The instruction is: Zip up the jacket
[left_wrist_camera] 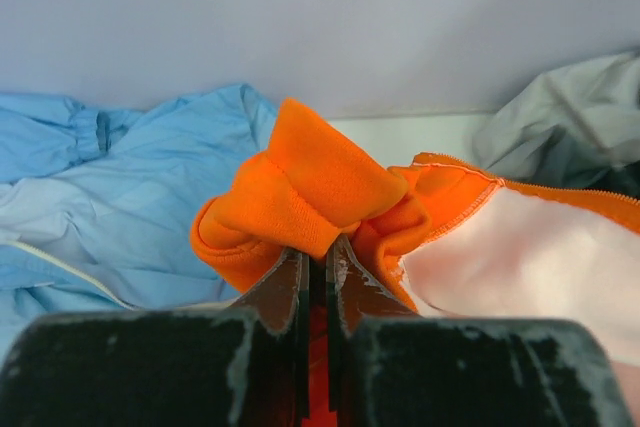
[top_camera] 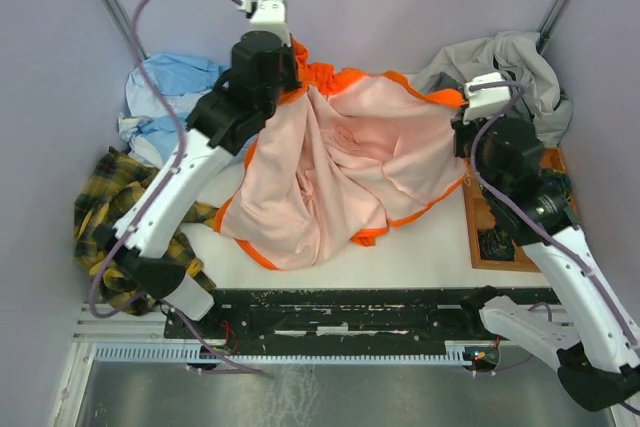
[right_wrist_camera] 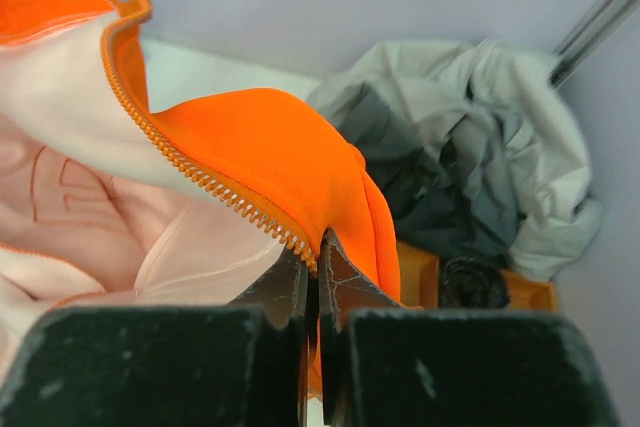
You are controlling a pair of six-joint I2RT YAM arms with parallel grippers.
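**Both arms pinching the opened jacket, flatten before zipping**

The jacket (top_camera: 340,167) hung from both grippers over mid-table, opened out with the pink lining up. It hung between the light blue garment (top_camera: 165,97) at far left and the grey heap (top_camera: 510,67) at far right. The left gripper (left_wrist_camera: 318,255) was clamped tight on a bunched orange fold at the jacket's far-left corner; I couldn't tell if it was cuff or hem. The right gripper (right_wrist_camera: 312,257) was pinched shut on the orange front edge, just beside the zipper teeth (right_wrist_camera: 200,175).

This looked like a spread-and-straighten step. To do it well, I'd pull the two pinches apart evenly and low. The right pinch belongs on the cloth, not the teeth. Neither heap should get dragged in. No slider was visible, so that needs finding next.
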